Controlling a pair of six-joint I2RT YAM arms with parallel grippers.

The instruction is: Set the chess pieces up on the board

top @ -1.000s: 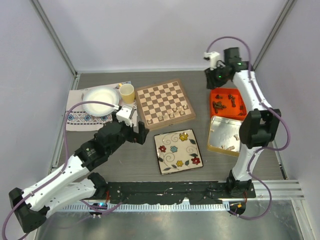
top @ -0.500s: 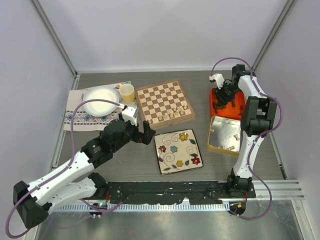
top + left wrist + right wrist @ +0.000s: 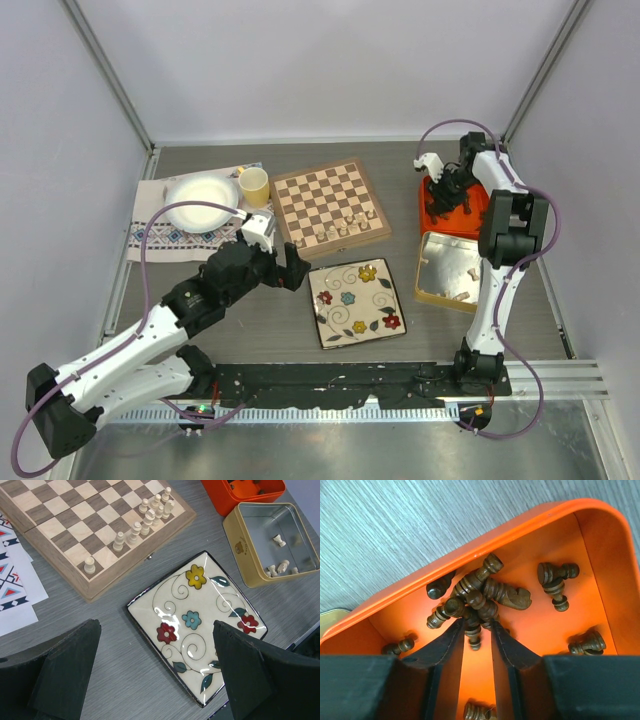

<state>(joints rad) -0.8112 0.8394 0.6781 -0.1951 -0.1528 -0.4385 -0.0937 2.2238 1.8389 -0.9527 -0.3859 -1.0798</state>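
- Dark pieces [image 3: 485, 592] lie jumbled on their sides in an orange tin [image 3: 600, 555] at the right of the counter. None of them is on the board yet.
- Board [image 3: 322, 195] sits centre-back. Pale pieces [image 3: 145, 522] stand in a row along its near-right edge, with one apart at the corner, and a few more pale ones lie in a gold tin [image 3: 250, 575].
- Right jaws are down inside the orange tin, a narrow gap apart, straddling the end of one dark piece. They do not look pinched on it yet.
- The step in hand looks like picking up a dark piece. The next move calls for a firm pinch on that one piece alone, then a straight lift clear of the tangle beside it.
- Edges: the tin's wall is just ahead of the fingers, and more pieces press close on the left. Open tin floor lies to the right.
- Left jaws are spread wide and hold nothing, hovering just left of a flowered plate [image 3: 200, 625] near the board's front edge — clear of the right arm's [image 3: 505, 240] way to the far squares.
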